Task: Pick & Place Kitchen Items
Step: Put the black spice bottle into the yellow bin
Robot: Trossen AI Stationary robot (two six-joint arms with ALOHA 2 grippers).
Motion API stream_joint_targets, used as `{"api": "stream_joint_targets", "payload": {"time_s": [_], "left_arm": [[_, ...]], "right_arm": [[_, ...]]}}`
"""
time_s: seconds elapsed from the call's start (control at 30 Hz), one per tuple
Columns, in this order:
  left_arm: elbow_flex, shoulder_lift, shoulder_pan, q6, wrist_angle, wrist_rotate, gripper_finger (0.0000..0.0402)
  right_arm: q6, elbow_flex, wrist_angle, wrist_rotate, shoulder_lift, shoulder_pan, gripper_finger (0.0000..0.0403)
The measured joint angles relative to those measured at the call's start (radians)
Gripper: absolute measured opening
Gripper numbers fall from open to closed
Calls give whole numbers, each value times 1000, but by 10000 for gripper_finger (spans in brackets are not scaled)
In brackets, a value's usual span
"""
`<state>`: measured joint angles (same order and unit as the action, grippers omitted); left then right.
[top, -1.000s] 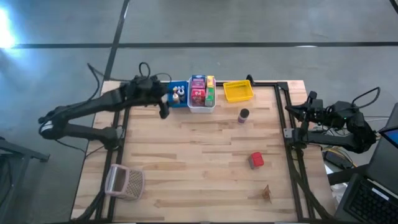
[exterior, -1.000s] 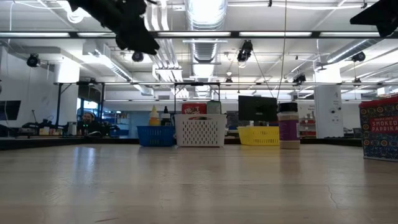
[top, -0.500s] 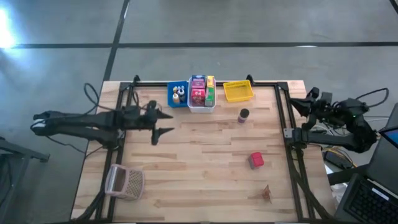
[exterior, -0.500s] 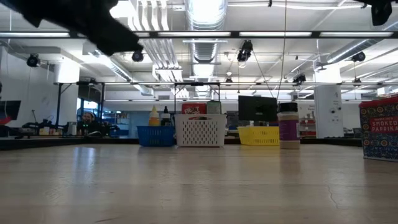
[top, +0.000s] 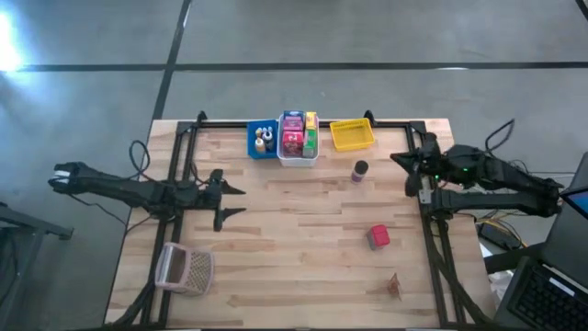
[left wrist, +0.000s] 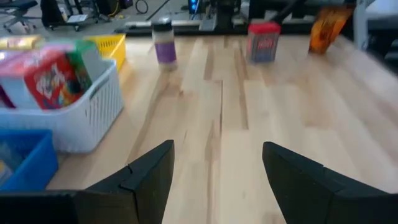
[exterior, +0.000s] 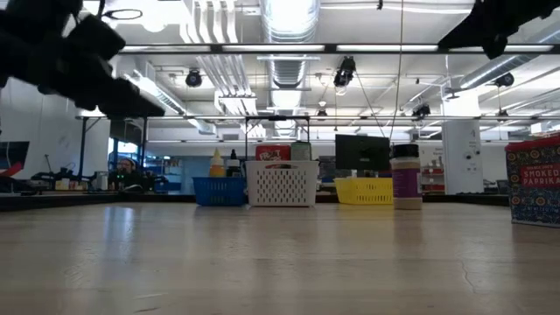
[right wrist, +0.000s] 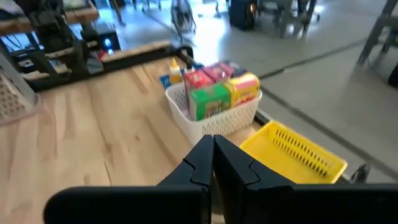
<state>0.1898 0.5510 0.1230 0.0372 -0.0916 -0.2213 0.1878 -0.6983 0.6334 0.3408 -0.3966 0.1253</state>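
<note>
A dark jar with a purple label stands right of the table's middle, also in the left wrist view. A red box stands nearer the front, and a small orange packet lies by the near right edge. Several coloured boxes fill the white bin. My left gripper hovers open over bare wood at the table's left, with nothing between its fingers. My right gripper is shut and empty above the right edge, pointing toward the bins.
A blue bin, the white bin and a yellow bin stand in a row along the far edge. A pinkish mesh basket lies at the near left corner. Black frame rails run along the table's left and right sides.
My left gripper has come away from above the blue bin, moving toward the near left and sinking lower, still open. My right gripper has moved in from beyond the right edge toward the table's left, staying shut.
</note>
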Motion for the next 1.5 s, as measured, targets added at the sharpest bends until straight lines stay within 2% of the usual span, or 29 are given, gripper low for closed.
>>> {"api": "stream_joint_targets", "payload": {"time_s": [0.13, 0.3, 0.47, 0.8, 0.93, 1.13, 1.33, 1.5], "left_arm": [[-61, -7, 1, -6, -14, -41, 250], [-106, -9, 1, -11, -15, -77, 250], [-136, -8, 0, -28, -11, -181, 250], [-145, -9, 0, -27, -13, -212, 250], [-143, -9, 0, 74, -13, -260, 250], [-145, -8, -1, 107, -13, -264, 250], [-145, -8, -1, 122, -12, -263, 250], [-145, -8, -1, 121, -12, -263, 250]], "right_arm": [[38, 0, 11, 6, -56, 0, 9], [88, 2, 14, 70, -97, 0, 9], [136, 11, 19, 82, -130, 0, 19], [273, 10, 36, 88, -229, 0, 114], [354, -4, 37, 105, -322, 0, 151], [401, -125, 78, 50, -484, 35, 200], [461, -291, 298, 13, -646, 79, 241], [456, -395, 372, -58, -774, 112, 268]]}}
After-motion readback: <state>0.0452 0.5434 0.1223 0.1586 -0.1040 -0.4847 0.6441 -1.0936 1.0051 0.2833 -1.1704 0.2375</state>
